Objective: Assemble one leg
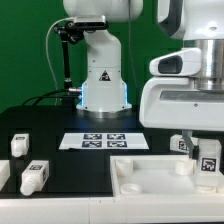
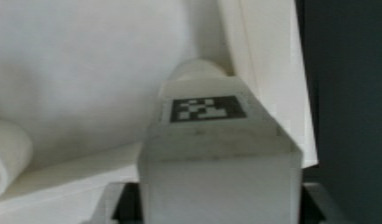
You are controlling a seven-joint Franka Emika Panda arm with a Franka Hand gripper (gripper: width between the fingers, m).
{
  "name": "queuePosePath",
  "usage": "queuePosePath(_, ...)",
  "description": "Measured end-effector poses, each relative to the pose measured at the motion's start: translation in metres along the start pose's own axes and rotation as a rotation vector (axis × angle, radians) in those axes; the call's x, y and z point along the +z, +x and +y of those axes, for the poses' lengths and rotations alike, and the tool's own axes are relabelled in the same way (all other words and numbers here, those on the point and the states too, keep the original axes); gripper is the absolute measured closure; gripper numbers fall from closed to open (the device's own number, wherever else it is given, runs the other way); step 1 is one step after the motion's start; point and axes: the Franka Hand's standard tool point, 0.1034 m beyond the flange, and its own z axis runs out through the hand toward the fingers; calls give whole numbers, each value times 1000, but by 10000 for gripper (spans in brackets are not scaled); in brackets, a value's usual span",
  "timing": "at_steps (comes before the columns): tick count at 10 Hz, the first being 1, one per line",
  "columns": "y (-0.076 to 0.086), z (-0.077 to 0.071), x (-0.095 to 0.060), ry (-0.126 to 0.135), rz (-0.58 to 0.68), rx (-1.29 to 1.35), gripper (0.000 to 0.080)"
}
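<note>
My gripper (image 1: 204,146) hangs over the right end of the large white tray-like panel (image 1: 150,178). It is shut on a leg (image 1: 209,158), a small white block with a black-and-white tag. In the wrist view the leg (image 2: 209,150) fills the gap between the two dark fingers (image 2: 126,203), its tag facing the camera, with the white panel (image 2: 72,90) right behind it. A second tagged white piece (image 1: 183,143) shows just beside the gripper; I cannot tell whether it stands on the panel.
Two loose legs (image 1: 18,144) (image 1: 34,178) lie on the black table at the exterior view's left, with a third white piece (image 1: 3,178) cut off by the edge. The marker board (image 1: 105,140) lies in front of the robot base (image 1: 103,85).
</note>
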Motion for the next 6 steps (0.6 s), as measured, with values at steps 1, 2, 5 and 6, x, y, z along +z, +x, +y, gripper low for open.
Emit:
queuePosePath(1,0,1,0,-1,0,81,515)
queuePosePath(2,0,2,0,-2,-1,142,515)
queuePosePath(5,1,8,2,-2,-11,588,515)
queuePosePath(6,0,11,3,12,-30,767,514)
